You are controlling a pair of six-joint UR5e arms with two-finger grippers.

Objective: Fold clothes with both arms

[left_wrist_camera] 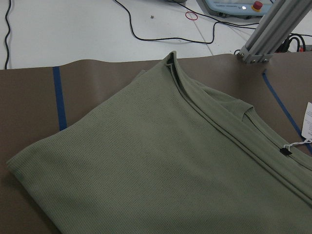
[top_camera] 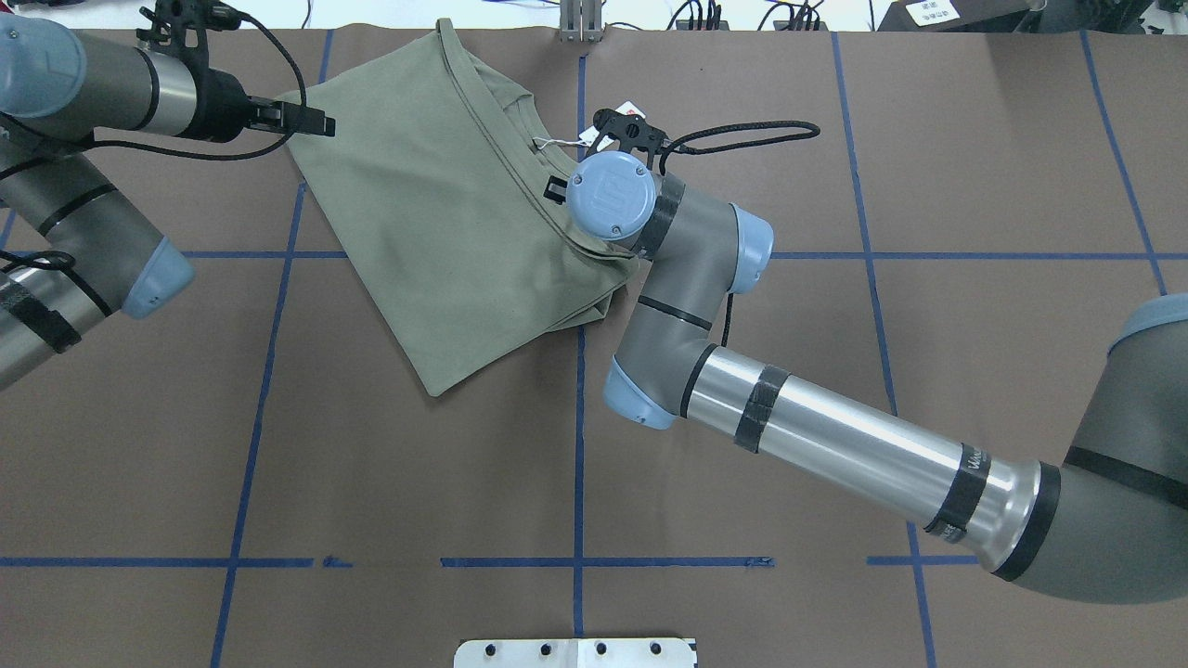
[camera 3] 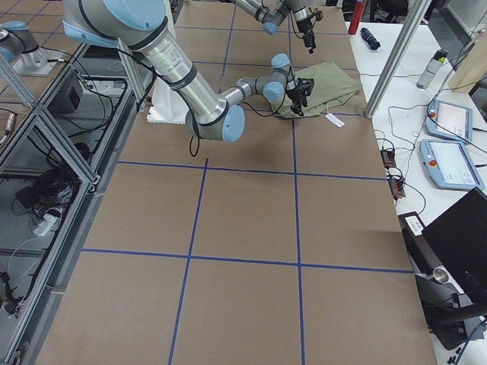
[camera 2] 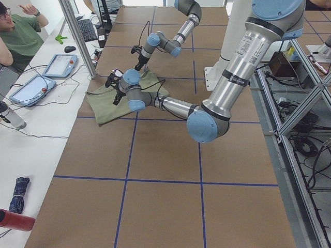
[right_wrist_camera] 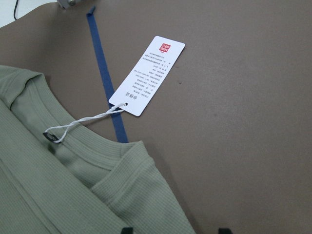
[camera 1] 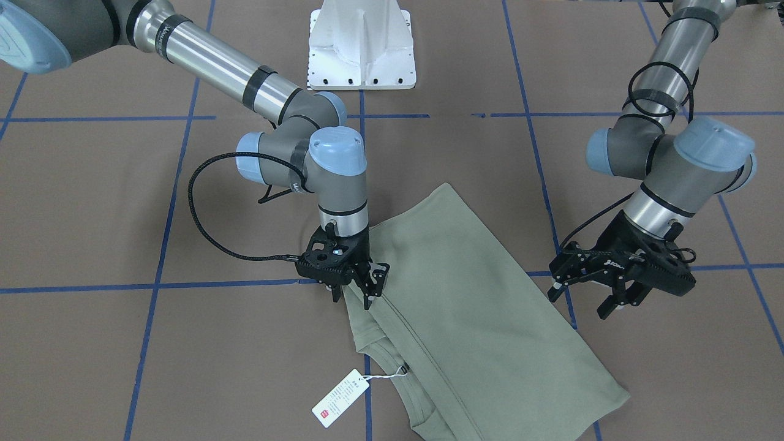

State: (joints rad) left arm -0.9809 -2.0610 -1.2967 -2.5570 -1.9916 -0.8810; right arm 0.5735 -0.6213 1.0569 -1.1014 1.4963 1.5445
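Front-facing view: right gripper (camera 1: 352,300) is closing at the shirt's (camera 1: 478,306) collar edge, left gripper (camera 1: 579,304) wide beside the opposite edge. Best to pinch all layers evenly, then lift together.

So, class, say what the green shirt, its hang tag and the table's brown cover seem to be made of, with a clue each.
The shirt: soft matte knit, likely cotton; fine ribbing shows. The hang tag: stiff white paper or card; flat, crisp edges. The table cover: matte brown paper or board, hard to tell; no sheen.
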